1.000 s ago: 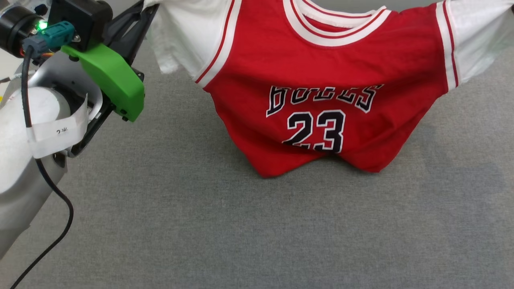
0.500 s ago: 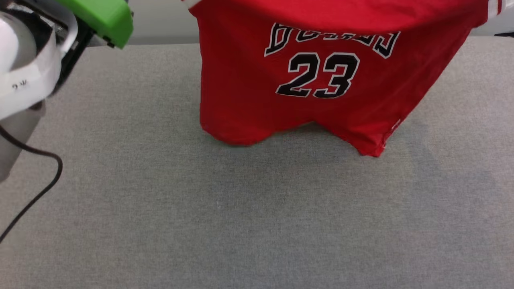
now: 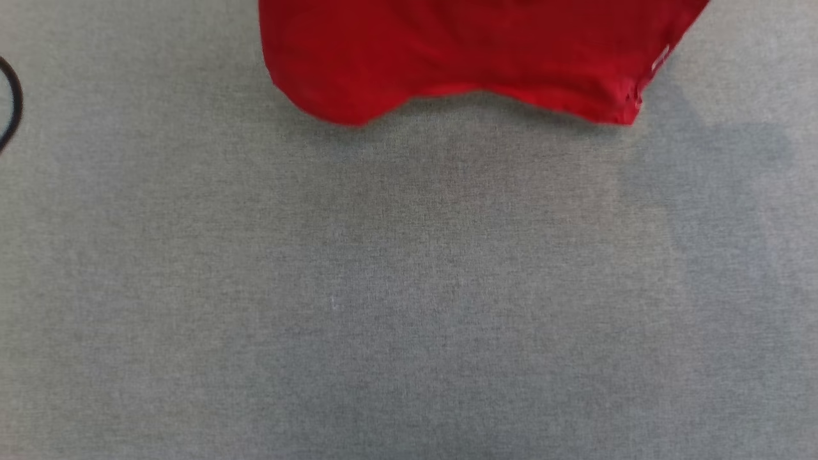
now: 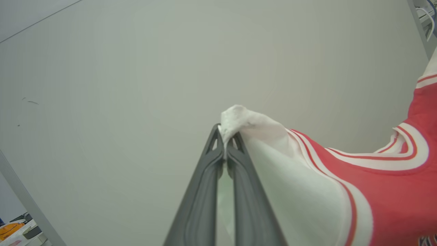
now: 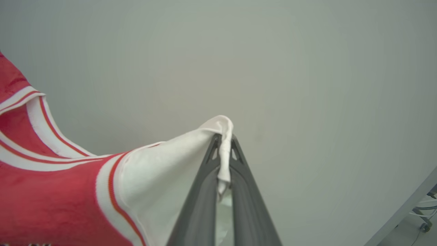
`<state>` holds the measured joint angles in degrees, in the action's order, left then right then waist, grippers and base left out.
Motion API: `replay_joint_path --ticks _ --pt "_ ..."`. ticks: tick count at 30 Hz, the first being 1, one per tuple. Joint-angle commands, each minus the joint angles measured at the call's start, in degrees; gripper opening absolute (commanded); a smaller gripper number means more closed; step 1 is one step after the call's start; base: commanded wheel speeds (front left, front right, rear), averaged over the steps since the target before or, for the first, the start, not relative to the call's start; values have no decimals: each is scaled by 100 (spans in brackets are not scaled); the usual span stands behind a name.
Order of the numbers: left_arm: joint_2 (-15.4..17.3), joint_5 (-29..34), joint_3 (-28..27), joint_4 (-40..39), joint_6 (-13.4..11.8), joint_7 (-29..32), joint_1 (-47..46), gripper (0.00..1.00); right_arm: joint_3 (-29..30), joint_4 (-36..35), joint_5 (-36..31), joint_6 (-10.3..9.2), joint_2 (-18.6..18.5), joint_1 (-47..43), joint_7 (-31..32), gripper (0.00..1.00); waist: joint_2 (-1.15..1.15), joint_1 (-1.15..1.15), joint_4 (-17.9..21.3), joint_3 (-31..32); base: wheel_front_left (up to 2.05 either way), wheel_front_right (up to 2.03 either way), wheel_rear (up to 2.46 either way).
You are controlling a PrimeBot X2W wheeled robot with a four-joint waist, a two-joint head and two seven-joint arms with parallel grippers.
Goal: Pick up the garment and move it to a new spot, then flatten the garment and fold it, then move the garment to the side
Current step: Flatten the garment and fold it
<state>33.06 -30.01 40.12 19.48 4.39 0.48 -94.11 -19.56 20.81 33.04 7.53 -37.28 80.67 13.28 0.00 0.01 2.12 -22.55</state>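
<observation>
Held up by both sleeves: red jersey-style T-shirt with white short sleeves and red-white striped trim (image 3: pixel 460 57), hanging spread over the grey fabric-covered bench (image 3: pixel 409 287). Head view: plain red lower part sags across the top, hem wavy, small white bit at the right side seam, soft shadow on the bench below. Can't tell if the hem touches the bench.
Left end effector (image 4: pixel 225 138): 2 dark fingers pinched tight on the bunched tip of 1 white sleeve, cloth poking past the tips.
Right end effector (image 5: pixel 223 140): clamped on the other sleeve tip, strip of white cloth trapped between the fingers.
Striped collar shows in both wrist views, pale grey wall (image 4: pixel 136 68) behind. Thin black cable loop (image 3: pixel 11 105) at head view's left edge.
</observation>
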Motion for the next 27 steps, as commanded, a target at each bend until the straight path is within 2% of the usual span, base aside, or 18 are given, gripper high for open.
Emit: replay_joint_path --ticks 1,7,13,21,27 --pt "-54 77 -33 170 43 -86 -261 0 -70 142 -67 -4 47 283 -54 0 0 -1 40 -497 0 0 0" --pt "-260 180 -122 1113 139 -585 -1086 0 -384 986 -324 -4 226 1460 -458 0 0 -1 75 -845 0 0 0" --pt "-391 186 -115 1892 199 -953 -1468 0 -740 1791 -424 -4 466 2229 -908 0 0 -1 103 -1054 0 0 0" --pt "-476 120 60 2443 269 -1306 -1346 0 -1439 2461 -208 -4 628 2417 -1327 0 0 -1 110 -1210 0 0 0" --pt "-439 -45 189 2571 293 -1455 -710 0 -1961 2622 226 -4 633 1824 -1730 0 0 -1 91 -1014 0 0 0"
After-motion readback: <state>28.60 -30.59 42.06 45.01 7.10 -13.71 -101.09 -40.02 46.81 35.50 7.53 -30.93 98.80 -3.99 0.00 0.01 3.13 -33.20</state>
